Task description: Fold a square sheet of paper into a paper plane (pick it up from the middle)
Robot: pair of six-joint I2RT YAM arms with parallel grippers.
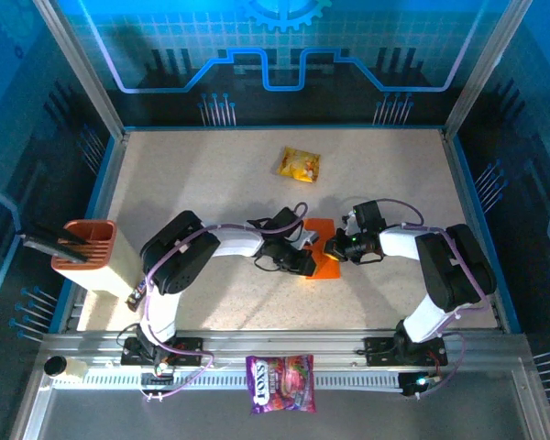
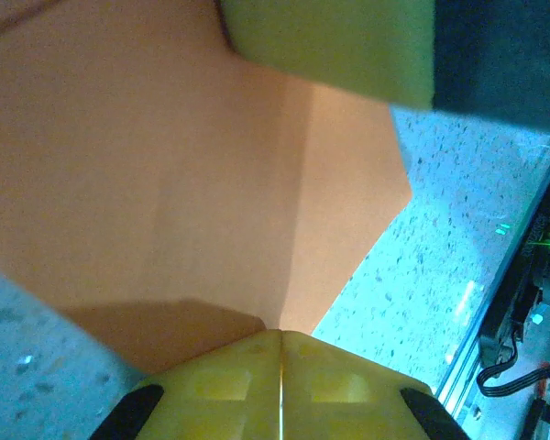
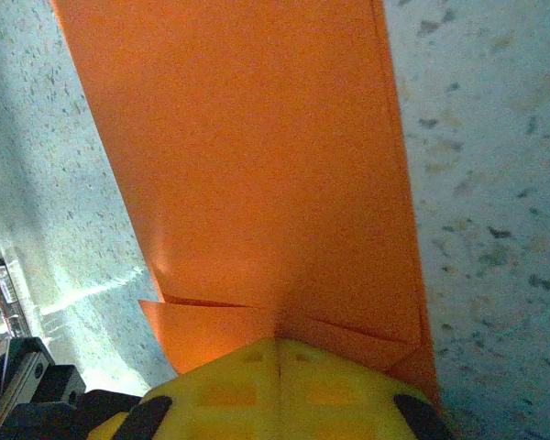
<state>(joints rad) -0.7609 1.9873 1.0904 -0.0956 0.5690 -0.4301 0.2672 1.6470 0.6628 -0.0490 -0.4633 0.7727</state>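
Lying near the middle of the desk (image 1: pixel 211 183), the orange sheet of paper (image 1: pixel 324 266) was seen partly folded, with creases and small flaps at one end in the right wrist view. It was held from both sides. The left gripper (image 1: pixel 304 263) was closed on one edge, and the right gripper (image 1: pixel 335 247) was closed on the opposite end, its pads pressed together. A yellow snack packet (image 1: pixel 299 164) was set well apart, farther back.
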